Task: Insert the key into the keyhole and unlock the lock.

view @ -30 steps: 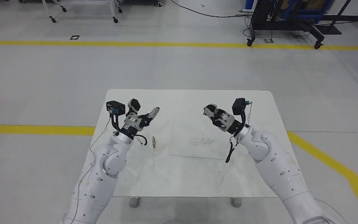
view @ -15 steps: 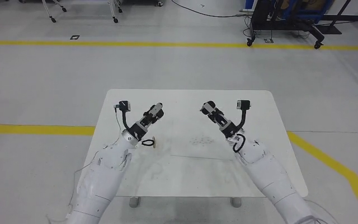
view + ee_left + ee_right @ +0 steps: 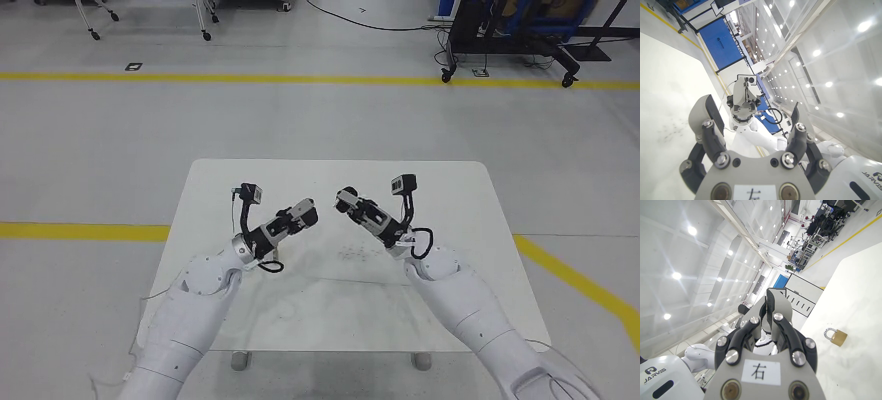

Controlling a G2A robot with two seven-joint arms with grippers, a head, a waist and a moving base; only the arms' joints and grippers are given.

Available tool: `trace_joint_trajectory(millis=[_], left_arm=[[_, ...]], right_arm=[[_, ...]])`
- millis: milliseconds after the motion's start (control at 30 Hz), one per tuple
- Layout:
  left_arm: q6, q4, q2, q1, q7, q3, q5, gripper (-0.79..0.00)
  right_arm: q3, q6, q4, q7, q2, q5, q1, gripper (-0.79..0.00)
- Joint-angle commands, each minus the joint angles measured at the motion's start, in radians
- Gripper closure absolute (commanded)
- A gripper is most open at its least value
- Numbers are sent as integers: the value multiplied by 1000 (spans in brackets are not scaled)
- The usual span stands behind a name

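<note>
Left arm (image 3: pixel 200 290) and right arm (image 3: pixel 455 285) had both swung inward since the frame a second back, when they stood well apart at either side; their ends now faced each other, near but not touching, raised above the middle of the white table (image 3: pixel 330 300). Left gripper (image 3: pixel 305 212) stood wide open and empty, its two pads spread and aimed straight at the other arm's tip. Right gripper (image 3: pixel 770 296) was closed, pads pressed together; a thin dark line ran between them in the left wrist view, but whether that was the key or only the pad edges I could not tell. My reading: this nose-to-nose pose suited a hand-over or a re-grip in the air, not yet any work on the lock. Padlock (image 3: pixel 836 337), brass body with a steel shackle that looked closed, stood upright on the table, apart from the right gripper and lower than it, touched by neither gripper. Insertion judged not yet started; the lock would likely need steadying first
</note>
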Motion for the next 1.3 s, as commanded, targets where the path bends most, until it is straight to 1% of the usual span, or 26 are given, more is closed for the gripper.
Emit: trace_joint_trajectory(millis=[0, 67, 133, 533, 633, 767, 800, 900, 1033, 1167, 1233, 1267], left_arm=[[-10, -1, -1, 2, 37, 6, 44, -366], [-18, -3, -2, 3, 54, 10, 70, -366], [-16, -5, -2, 6, 56, 17, 82, -348], [10, -14, -1, 9, 98, 30, 157, -351], [13, -15, -1, 9, 99, 33, 159, -323], [21, -14, -1, 7, 98, 34, 155, -234], [22, -13, 0, 7, 98, 34, 156, -225], [25, -12, 0, 5, 98, 36, 161, -215], [29, -10, 0, 4, 105, 38, 170, -237], [31, -7, 0, 3, 118, 41, 186, -240], [33, -7, 0, 3, 121, 43, 188, -228], [34, -7, 0, 2, 122, 44, 190, -206]], right_arm=[[-2, 3, 9, 8, -3, 3, 3, 0], [-4, 10, 20, 10, -6, -2, 6, 0], [-5, 12, 30, -2, -8, -21, 10, 0], [-16, 7, 30, -107, -25, -168, 13, 0], [-20, 14, 27, -128, -29, -201, 13, 0], [-22, 17, 24, -145, -34, -225, 11, 0], [-21, 18, 24, -147, -35, -230, 10, 0], [-19, 20, 25, -148, -37, -238, 9, 0], [-10, 20, 28, -148, -38, -243, 7, 0], [-2, 23, 24, -137, -38, -242, 3, 0], [1, 25, 22, -130, -38, -241, 2, 0], [3, 26, 22, -128, -39, -240, 1, 0]])
